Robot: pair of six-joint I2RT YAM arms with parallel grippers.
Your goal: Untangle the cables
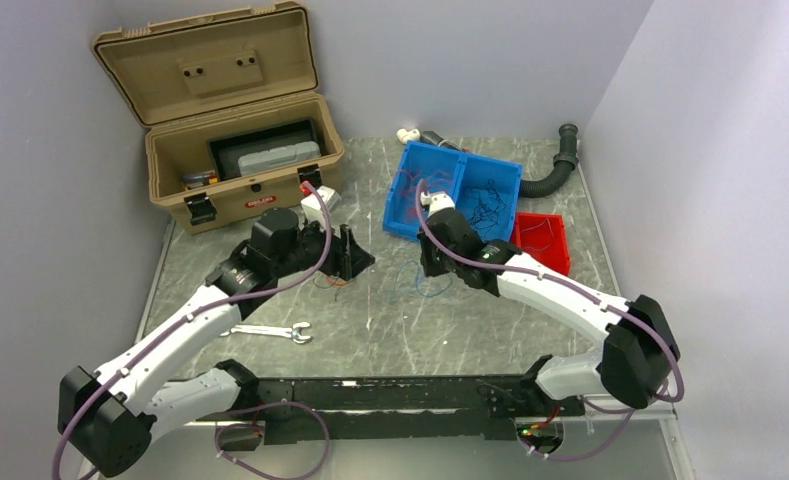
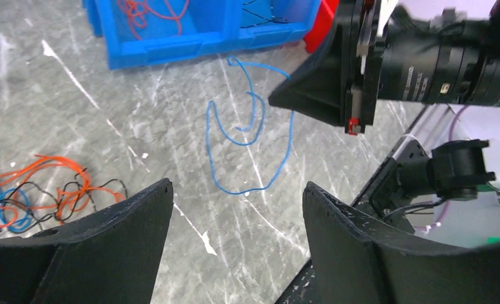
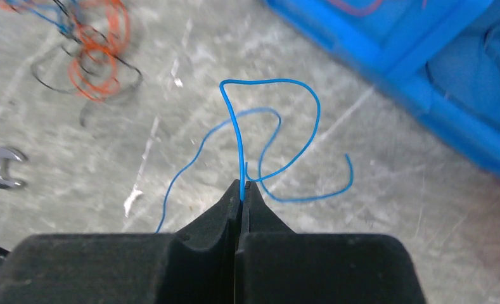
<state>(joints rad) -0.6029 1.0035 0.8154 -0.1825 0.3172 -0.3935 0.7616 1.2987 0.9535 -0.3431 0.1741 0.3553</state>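
Right gripper (image 3: 242, 187): fingers pressed together, pinching one blue wire (image 3: 233, 126). The wire's free length loops over the table (image 1: 390, 330) toward 12 o'clock in the right wrist view.

Left gripper (image 2: 237, 187): fingers spread, nothing between them.

Tangled cables (image 2: 51, 190), orange, black and blue, lie on the table at 10 o'clock in the right wrist view.

Blue bin (image 3: 374, 63) sits at 2 o'clock, with red wires (image 2: 152, 9) inside.

The counter (image 1: 400, 330) is being lit evenly from above, and only faint shadows are being cast. The right wrist view is being blurred at its edges.
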